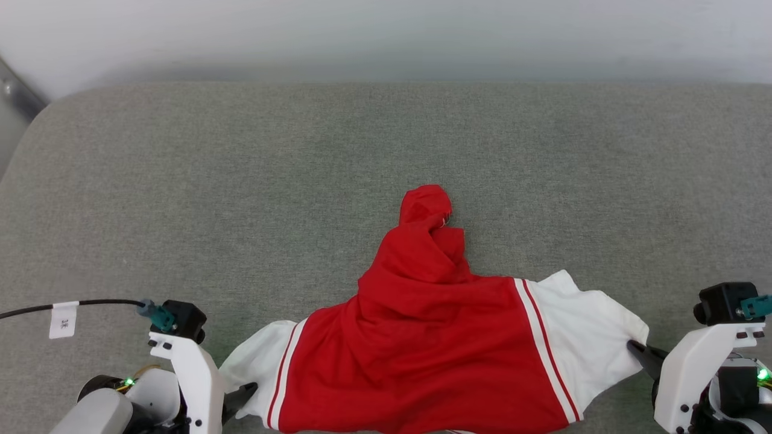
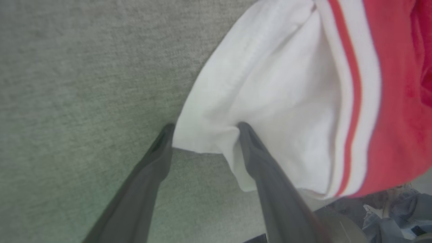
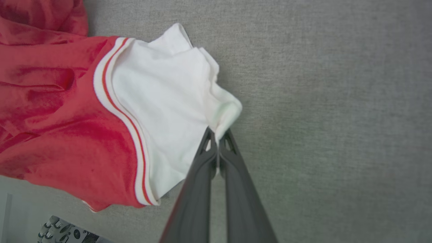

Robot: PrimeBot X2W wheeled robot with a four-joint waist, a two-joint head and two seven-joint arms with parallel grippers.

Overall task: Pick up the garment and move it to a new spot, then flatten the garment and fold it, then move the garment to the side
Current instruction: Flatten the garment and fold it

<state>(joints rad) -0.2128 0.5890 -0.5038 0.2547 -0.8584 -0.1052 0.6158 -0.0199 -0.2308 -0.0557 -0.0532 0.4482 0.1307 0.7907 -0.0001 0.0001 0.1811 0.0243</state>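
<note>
Pinching right sleeve [image 3: 162, 101] of red jersey T-shirt [image 1: 422, 337] in clamped right hand [image 3: 218, 132]; straddling left sleeve [image 2: 270, 84] hem with left hand [image 2: 205, 128] spread apart.

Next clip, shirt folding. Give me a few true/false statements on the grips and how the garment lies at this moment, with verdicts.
1. The right gripper is shut on a white sleeve. True.
2. The left gripper is shut on the other sleeve. False: its fingers stand apart, with that sleeve's edge between them.
3. The garment lies flat and smooth. False: its red body is bunched into a ridge running away from the robot.
4. The garment rests on a grey fabric surface. True.
</note>
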